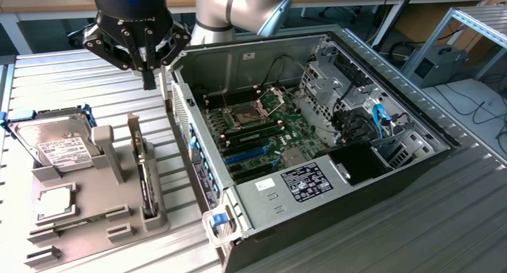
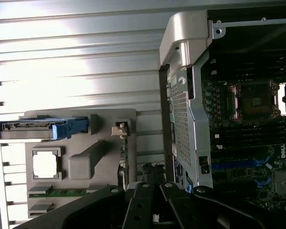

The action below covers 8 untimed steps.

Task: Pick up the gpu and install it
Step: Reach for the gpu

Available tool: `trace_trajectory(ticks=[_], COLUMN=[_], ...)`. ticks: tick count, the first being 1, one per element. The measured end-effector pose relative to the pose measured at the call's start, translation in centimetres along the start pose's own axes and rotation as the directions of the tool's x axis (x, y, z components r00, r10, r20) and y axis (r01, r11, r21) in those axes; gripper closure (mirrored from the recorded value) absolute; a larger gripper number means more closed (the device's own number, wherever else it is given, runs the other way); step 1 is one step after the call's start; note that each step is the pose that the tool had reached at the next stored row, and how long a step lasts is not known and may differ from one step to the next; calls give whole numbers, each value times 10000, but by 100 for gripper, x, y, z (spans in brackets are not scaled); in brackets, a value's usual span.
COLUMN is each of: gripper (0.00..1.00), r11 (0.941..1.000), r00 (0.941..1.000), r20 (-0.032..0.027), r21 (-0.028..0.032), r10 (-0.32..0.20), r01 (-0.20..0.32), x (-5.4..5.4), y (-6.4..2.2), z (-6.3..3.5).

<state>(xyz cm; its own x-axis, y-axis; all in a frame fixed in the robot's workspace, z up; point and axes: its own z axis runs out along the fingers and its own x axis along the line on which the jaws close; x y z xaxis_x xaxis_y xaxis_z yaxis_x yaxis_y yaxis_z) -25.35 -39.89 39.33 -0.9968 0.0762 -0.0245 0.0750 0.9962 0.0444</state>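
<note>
The gpu [image 1: 142,172] was left standing on edge in the grey holder [image 1: 87,222]
The gripper [image 1: 149,82] was held clenched, empty, near it; the gpu was judged light, stiff and fragile, best taken by its top edge

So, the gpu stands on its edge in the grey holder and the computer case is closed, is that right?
No: the computer case is open, as the exterior view shows. The gpu does stand on edge in the grey holder.

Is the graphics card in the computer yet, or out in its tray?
Out. The gpu stands on edge in a slot of the gray tray, beside the open computer case; the shut hand hangs above, empty.
</note>
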Motion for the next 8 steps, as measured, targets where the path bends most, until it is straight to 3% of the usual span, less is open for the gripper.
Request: trace_trajectory(ticks=[8], gripper=[89], r11=[10000], r00=[10000], r20=[0], r21=[1], r10=[0], r01=[0], x=[50], y=[-4], z=[-2])
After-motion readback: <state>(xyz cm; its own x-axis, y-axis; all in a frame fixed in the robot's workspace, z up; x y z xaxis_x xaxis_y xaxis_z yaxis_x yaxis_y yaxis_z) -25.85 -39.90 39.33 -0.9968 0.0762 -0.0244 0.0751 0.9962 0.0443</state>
